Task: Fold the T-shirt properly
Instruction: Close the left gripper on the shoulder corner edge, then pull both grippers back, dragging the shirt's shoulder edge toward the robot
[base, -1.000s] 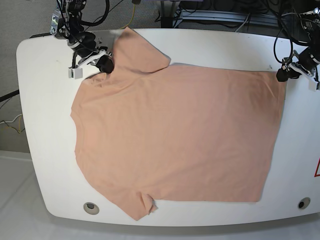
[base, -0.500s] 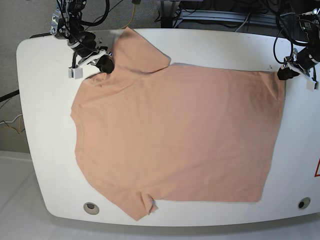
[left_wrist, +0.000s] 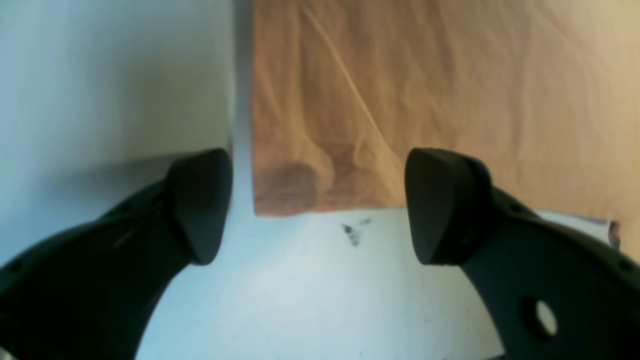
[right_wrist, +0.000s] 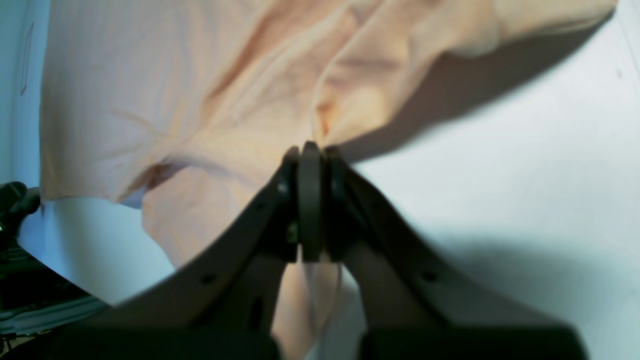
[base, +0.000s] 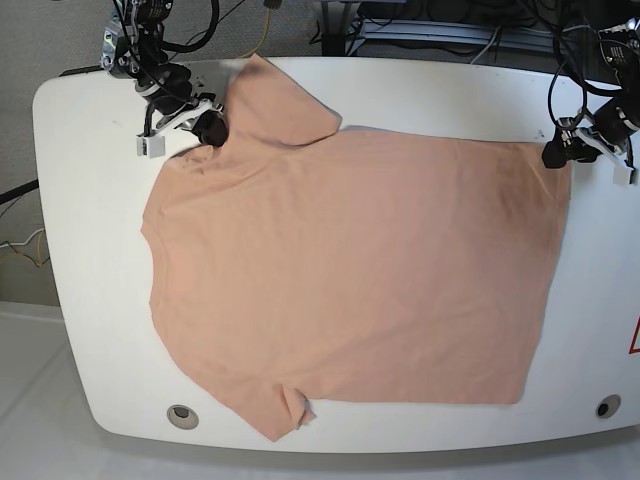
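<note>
The T-shirt (base: 350, 270) lies spread flat across most of the white tabletop (base: 90, 200), no fold made yet; every fold is left to do. My right fingers (right_wrist: 310, 160) are pinched tight on the cloth near a sleeve. My left fingers (left_wrist: 435, 200) stand wide, straddling the hem corner (left_wrist: 285, 195), gripping nothing.

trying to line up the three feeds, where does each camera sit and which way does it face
base: sits above, looking down on the white table and the salmon cloth T-shirt; both arms show at the far corners.
left wrist: behind the open left gripper, facing the shirt's corner.
right wrist: behind the right gripper, shut on cloth near the sleeve.
Shared: all three show the shirt and table; base also shows both grippers.
</note>
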